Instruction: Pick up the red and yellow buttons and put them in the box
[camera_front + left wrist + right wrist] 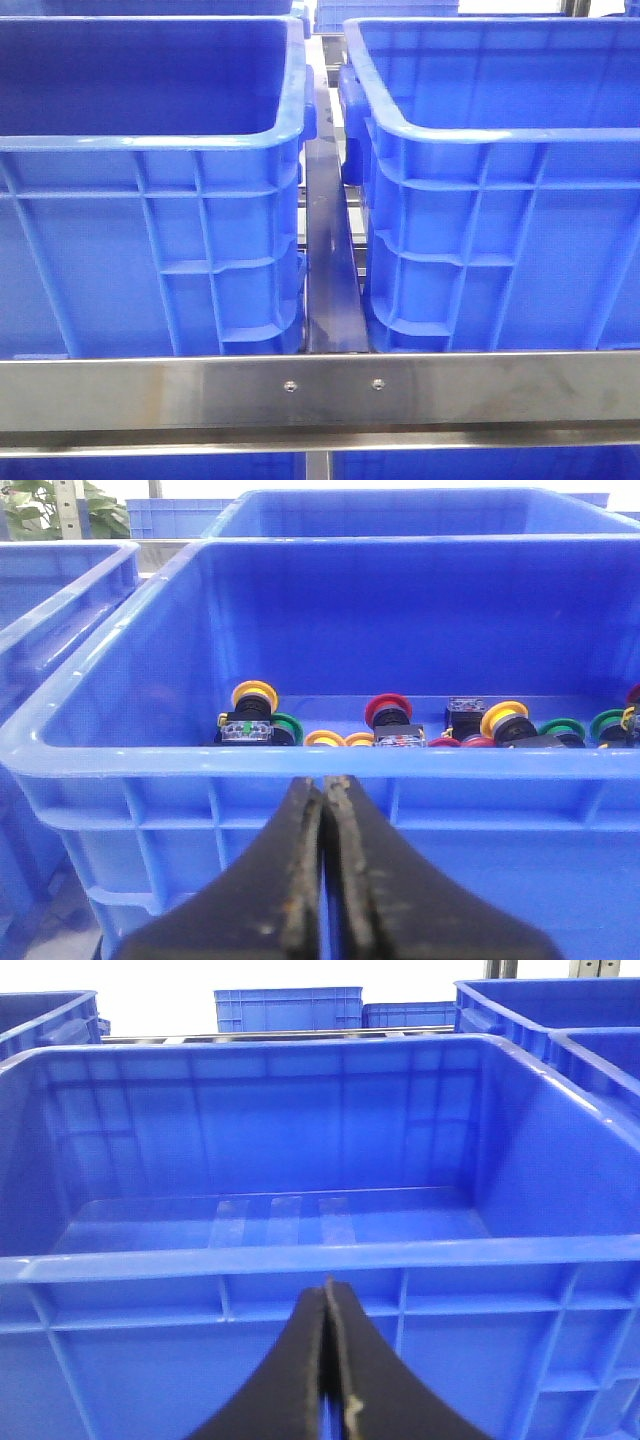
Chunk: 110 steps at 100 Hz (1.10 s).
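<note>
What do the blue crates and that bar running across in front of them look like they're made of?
The blue crates look like molded plastic, slightly glossy: ribbed walls, a thick rounded rim and soft highlights. The bar looks like brushed metal, probably stainless steel: grey, faintly streaked and reflective, with two small screw heads.

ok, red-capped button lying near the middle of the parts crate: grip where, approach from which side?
Probably from above, over the crate's near rim, since the walls block any side approach. Close the left gripper across the red button at its domed cap or the dark neck beside it. It lies on its side, cap tipped away, neighbours slightly apart.
</note>
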Available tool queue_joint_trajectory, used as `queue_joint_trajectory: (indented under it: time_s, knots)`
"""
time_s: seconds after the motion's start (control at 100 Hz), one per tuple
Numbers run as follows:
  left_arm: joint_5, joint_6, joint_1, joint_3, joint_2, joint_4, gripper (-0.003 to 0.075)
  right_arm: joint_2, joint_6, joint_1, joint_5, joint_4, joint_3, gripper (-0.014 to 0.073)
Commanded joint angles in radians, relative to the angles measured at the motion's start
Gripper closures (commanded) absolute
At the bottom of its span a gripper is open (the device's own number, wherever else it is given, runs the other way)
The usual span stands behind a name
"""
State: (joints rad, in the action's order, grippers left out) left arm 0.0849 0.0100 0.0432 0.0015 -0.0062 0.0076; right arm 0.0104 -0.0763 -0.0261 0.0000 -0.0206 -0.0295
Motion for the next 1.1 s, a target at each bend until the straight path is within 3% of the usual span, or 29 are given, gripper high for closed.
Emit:
queue_joint_trajectory:
  time_s: [0.0,0.5,1.0,1.09]
  knots:
    - [-0.093,-0.010,0.001,0.051,-0.030,-0.008,0.0740,0.024,0.007,-0.003,-0.072,-0.008,0.017,0.0659]
    - [-0.128,0.007,0.001,0.001,-0.007,-0.008,0.0740,0.024,0.007,-0.003,-0.072,-0.008,0.017,0.0659]
    - [0.214,0.007,0.001,-0.434,0.437,-0.008,0.0738,0.024,0.007,-0.003,-0.072,-0.008,0.017,0.0659]
    - [0.275,0.007,0.001,-0.515,0.545,-0.008,0.0685,0.024,0.007,-0.003,-0.072,-0.008,0.017,0.0659]
